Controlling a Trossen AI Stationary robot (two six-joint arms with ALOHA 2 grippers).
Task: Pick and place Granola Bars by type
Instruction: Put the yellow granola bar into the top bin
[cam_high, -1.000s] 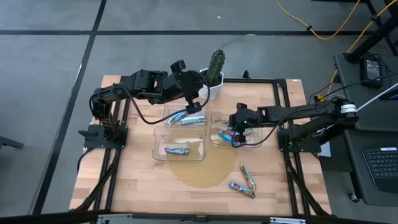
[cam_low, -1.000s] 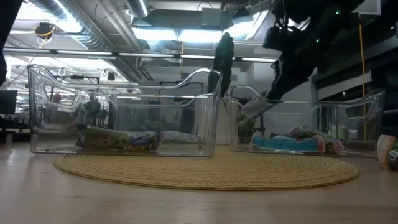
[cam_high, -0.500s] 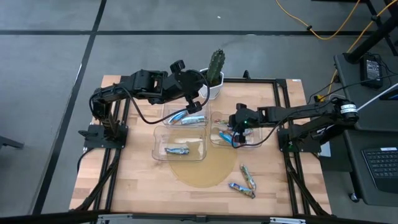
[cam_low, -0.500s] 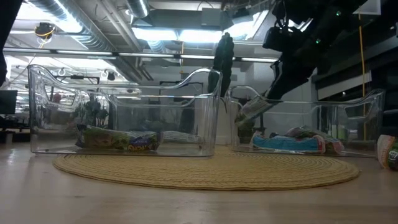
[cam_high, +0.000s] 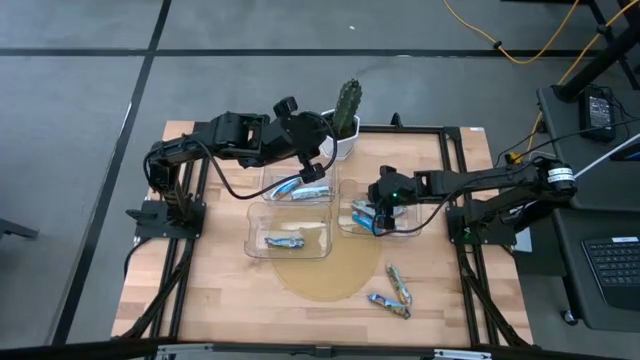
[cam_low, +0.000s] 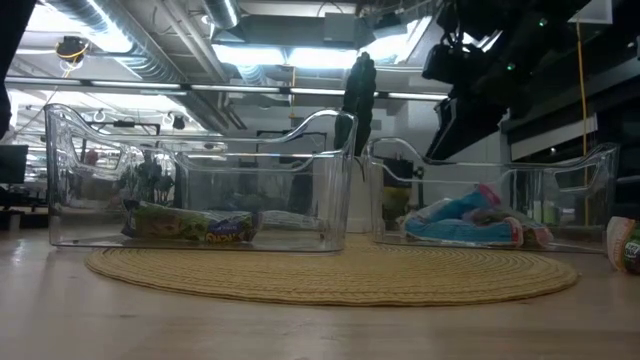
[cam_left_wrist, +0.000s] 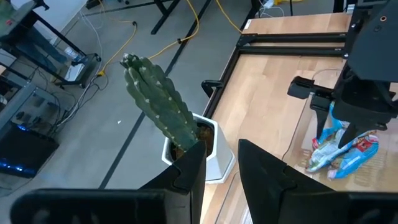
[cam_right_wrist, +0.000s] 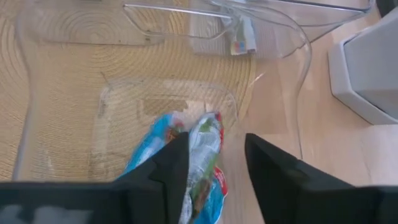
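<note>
Granola Bars (cam_high: 391, 291) not yet sorted lay nearest: two loose on the bare counter (cam_high: 220, 290), beyond the edge of the round woven mat (cam_high: 325, 270). On the mat stood the near clear bin (cam_high: 255, 245), holding one brownish-green bar (cam_low: 190, 224). To its right the right-hand bin (cam_right_wrist: 37, 93) held a small heap of blue and silver-blue bars (cam_low: 465, 222).

Right hand (cam_right_wrist: 214, 165) hung just above that heap, fingers apart and empty, one silver-blue bar (cam_right_wrist: 202, 149) lying directly below the gap. Judged: a release step just completed here, bar in its bin.

Farther back, the far bin (cam_high: 270, 180) held bars as well (cam_high: 300, 190). Left hand (cam_high: 318, 162) was poised over its rear edge, close to the potted cactus (cam_left_wrist: 158, 106); its fingers stood apart with nothing between them. It looked to be waiting.

Next move, as judged: right arm should lift clear of the bin wall, swing to the loose bars on the counter, come down over one with fingers straddling its short width, close, then carry it to the bin matching its wrapper. Those bars lay close together, so a clean single pick needs care.
</note>
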